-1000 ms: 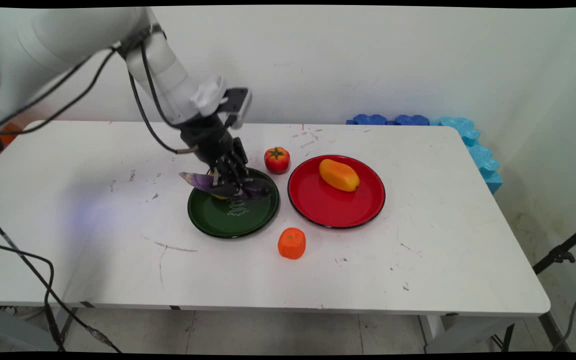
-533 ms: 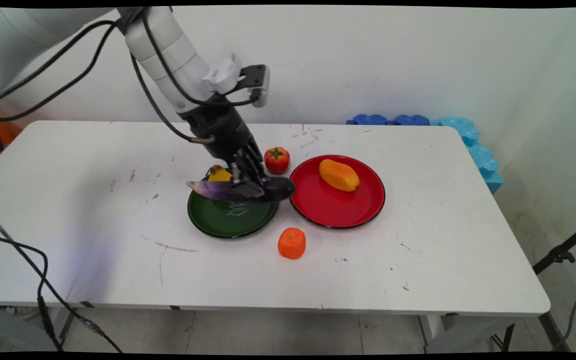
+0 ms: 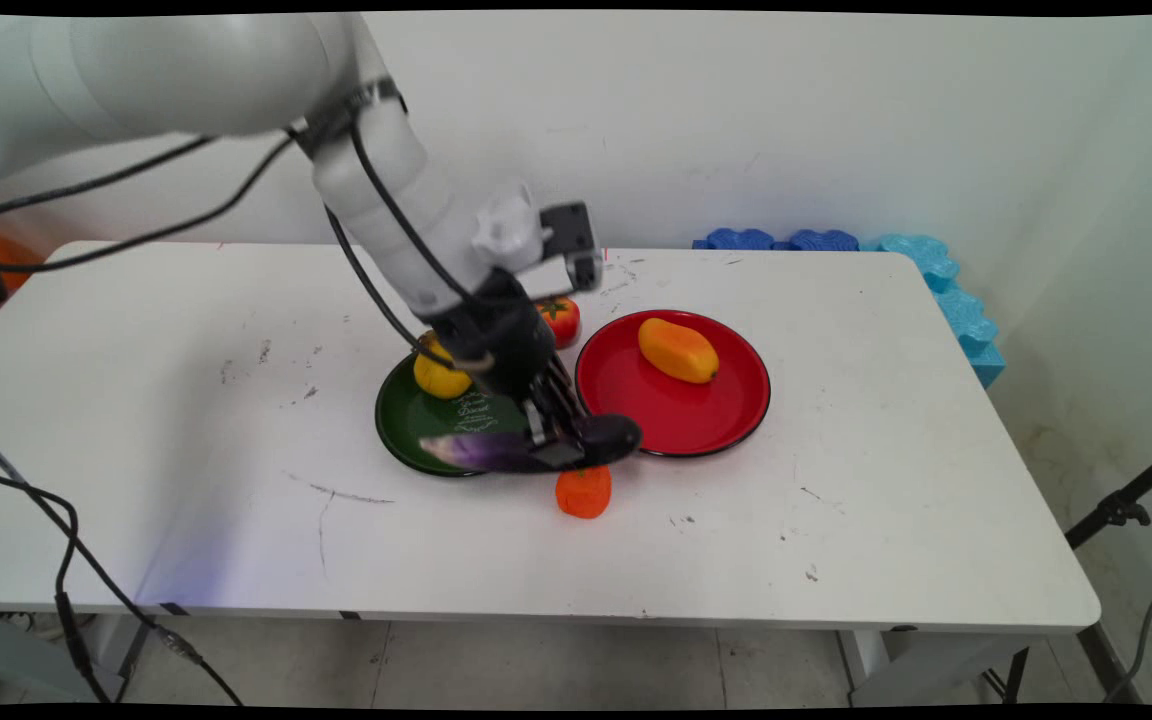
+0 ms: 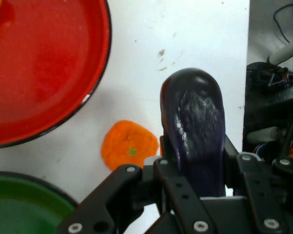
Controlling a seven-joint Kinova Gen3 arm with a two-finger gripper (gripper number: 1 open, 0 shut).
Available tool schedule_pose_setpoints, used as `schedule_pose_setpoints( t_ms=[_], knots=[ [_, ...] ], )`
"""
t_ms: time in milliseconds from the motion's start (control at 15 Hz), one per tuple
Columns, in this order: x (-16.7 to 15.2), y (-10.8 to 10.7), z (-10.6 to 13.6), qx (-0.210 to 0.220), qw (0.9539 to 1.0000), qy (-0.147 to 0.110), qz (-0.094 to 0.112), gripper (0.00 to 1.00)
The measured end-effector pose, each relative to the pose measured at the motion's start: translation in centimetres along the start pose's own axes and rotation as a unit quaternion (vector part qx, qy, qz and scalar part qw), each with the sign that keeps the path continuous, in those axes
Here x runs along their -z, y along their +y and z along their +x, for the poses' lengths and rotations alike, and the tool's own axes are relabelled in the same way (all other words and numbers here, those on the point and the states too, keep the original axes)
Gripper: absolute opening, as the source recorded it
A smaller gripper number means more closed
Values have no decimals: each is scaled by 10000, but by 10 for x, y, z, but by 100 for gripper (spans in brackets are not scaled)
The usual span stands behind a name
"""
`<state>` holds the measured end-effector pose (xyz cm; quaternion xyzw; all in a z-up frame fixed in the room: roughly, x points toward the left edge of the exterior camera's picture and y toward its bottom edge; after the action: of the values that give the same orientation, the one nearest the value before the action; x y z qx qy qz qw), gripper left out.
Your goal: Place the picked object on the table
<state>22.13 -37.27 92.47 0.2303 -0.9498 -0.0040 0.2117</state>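
The eggplant is held in the air by the tool, whose two fingers are closed on its middle. It lies level, its dark round end sticking out past the fingers and its paler end over the near rim of the green plate. It hangs above the gap between the green plate and the red plate, just over the orange. A yellow fruit sits on the green plate, a mango on the red plate. A tomato stands behind, toward the table's far edge.
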Motion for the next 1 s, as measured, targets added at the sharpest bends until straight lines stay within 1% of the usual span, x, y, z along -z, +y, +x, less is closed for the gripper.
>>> schedule_pose_setpoints(
  t_ms=[333, 533, 1000],
  knots=[
    [-42, 14, -7, 87, 9999, -7, 97, 0],
    [-64, 21, -11, 114, 9999, 8, 114, 0],
    [-97, 33, -17, 54, 9999, 87, 117, 0]
  ],
)
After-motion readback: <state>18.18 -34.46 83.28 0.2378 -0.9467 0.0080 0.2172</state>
